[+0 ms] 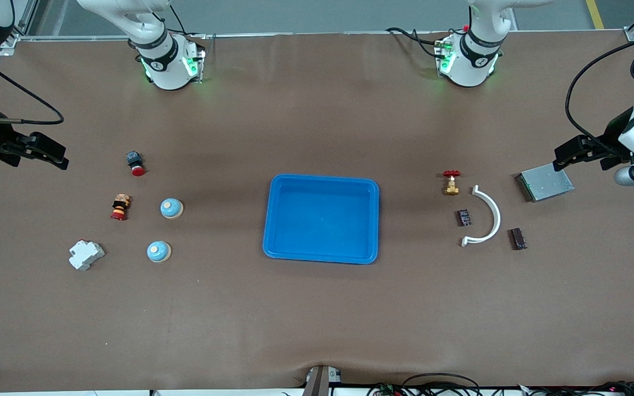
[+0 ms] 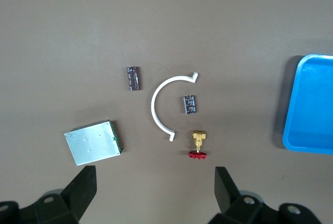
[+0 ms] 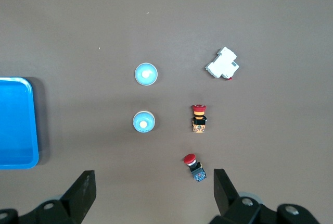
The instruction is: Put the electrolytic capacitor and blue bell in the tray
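The bright blue tray [image 1: 322,220] lies mid-table with nothing in it; its edge also shows as the tray [image 2: 312,104] and the tray [image 3: 15,122] in the wrist views. Two blue bells [image 1: 171,208] [image 1: 159,251] sit toward the right arm's end, seen as bells [image 3: 145,74] [image 3: 143,122]. Two dark electrolytic capacitors [image 1: 464,217] [image 1: 518,239] lie toward the left arm's end, seen as capacitors [image 2: 190,104] [image 2: 134,78]. My left gripper [image 1: 559,158] [image 2: 156,177] hangs open and high by the grey box. Over the table's other end my right gripper [image 1: 63,157] [image 3: 154,178] is open too.
A white curved piece [image 1: 466,240] arcs around one capacitor, with a brass valve with a red handle [image 1: 451,182] and a grey metal box [image 1: 545,184] beside it. Near the bells lie a red push button [image 1: 135,163], an orange-and-black button [image 1: 120,207] and a white breaker [image 1: 86,254].
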`<move>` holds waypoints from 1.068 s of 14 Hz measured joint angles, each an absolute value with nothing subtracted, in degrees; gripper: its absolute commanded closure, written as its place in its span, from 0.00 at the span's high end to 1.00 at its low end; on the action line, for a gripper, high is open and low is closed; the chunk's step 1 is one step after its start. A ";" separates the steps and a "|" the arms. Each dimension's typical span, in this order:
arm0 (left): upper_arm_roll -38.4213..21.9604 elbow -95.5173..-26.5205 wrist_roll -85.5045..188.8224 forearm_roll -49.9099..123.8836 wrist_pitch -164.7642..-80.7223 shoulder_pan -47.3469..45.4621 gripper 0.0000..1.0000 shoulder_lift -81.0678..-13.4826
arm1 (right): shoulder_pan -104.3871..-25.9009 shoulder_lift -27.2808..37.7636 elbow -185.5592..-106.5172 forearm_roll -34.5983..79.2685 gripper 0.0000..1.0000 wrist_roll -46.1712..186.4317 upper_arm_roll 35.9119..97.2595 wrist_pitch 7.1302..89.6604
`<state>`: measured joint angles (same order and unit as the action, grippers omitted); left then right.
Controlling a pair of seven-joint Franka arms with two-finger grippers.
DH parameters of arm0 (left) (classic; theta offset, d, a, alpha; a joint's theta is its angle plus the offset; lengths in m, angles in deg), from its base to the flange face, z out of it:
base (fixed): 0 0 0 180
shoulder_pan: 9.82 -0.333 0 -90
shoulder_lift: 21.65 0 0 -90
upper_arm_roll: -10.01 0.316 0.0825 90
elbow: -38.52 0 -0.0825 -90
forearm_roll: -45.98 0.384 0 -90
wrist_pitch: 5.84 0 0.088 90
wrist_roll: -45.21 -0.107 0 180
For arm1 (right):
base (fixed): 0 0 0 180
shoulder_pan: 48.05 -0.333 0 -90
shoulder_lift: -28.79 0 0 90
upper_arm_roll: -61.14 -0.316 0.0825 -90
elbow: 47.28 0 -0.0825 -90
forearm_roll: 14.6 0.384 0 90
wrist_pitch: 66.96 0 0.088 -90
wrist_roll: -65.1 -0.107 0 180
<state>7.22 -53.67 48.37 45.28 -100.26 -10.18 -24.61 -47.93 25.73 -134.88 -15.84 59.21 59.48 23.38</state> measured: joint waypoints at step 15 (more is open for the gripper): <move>7.31 -53.45 48.37 45.28 -101.11 -12.90 1.00 -34.96 | -48.82 25.93 -134.87 -15.19 1.00 59.19 59.37 23.40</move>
